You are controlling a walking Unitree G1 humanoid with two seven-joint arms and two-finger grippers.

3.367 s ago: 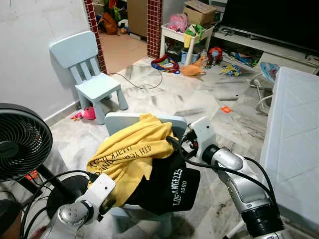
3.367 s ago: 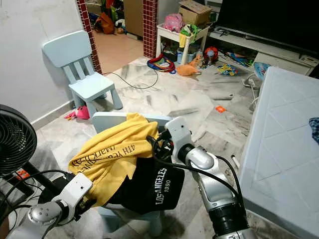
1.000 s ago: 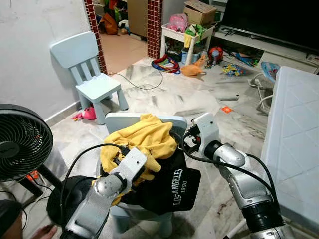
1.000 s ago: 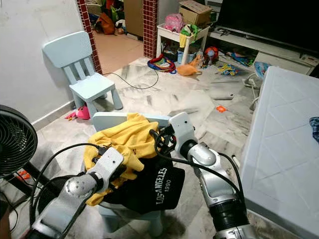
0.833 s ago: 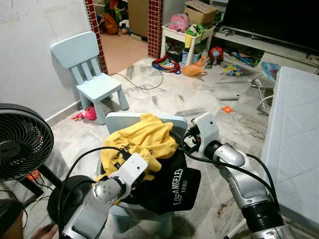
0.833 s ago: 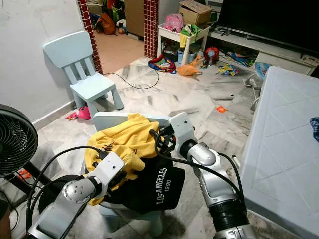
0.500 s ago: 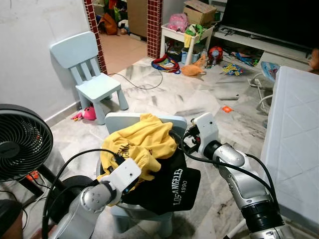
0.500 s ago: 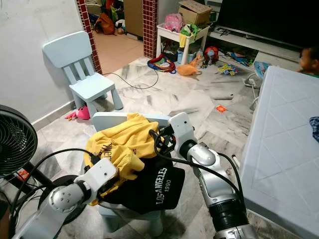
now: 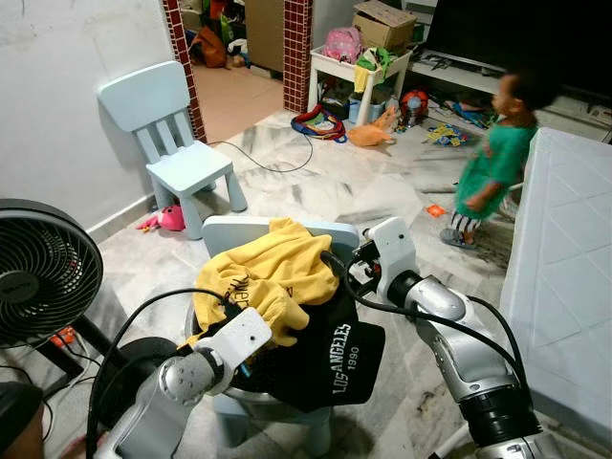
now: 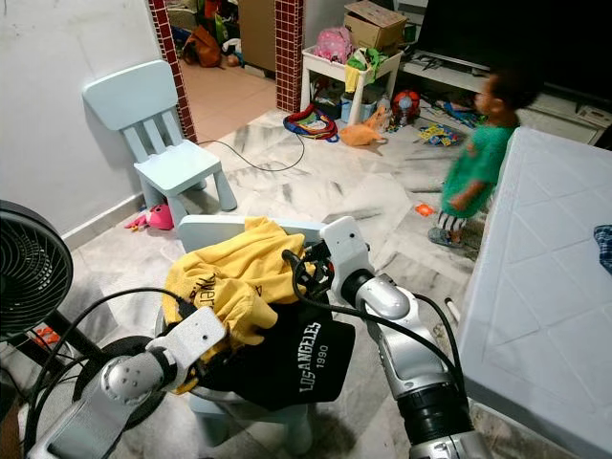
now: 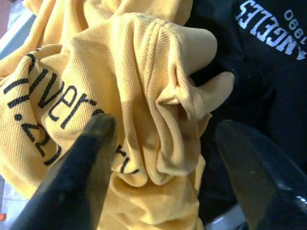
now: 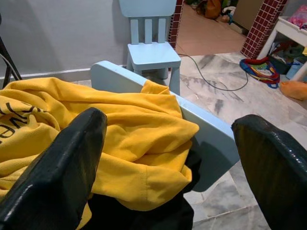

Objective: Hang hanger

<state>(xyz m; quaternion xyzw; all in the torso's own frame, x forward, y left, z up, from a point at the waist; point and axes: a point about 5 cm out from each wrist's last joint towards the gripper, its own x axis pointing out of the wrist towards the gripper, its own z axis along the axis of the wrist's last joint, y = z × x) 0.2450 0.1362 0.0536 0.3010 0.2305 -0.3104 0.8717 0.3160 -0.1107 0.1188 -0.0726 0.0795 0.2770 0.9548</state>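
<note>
A yellow shirt [image 9: 273, 268] with black lettering lies bunched over a black "Los Angeles" shirt [image 9: 330, 359] on a small pale-blue chair [image 9: 335, 232] right in front of me. My left gripper [image 11: 162, 123] is open at the chair's near left, its fingers [image 11: 91, 153] either side of a fold of yellow cloth. My right gripper [image 12: 168, 120] stands open by the right end of the chair back, fingers [image 12: 72, 163] wide apart above the yellow shirt. I see no hanger.
A black fan [image 9: 43, 273] stands close on my left. A white table [image 9: 564, 287] runs along my right. A second pale-blue chair [image 9: 172, 143] is by the wall. A child in a green top [image 9: 492, 163] walks at the back right, among toys and a cable.
The left arm has moved in and higher over the yellow shirt, which has been bunched up since the first frames. A child has walked into view from the right.
</note>
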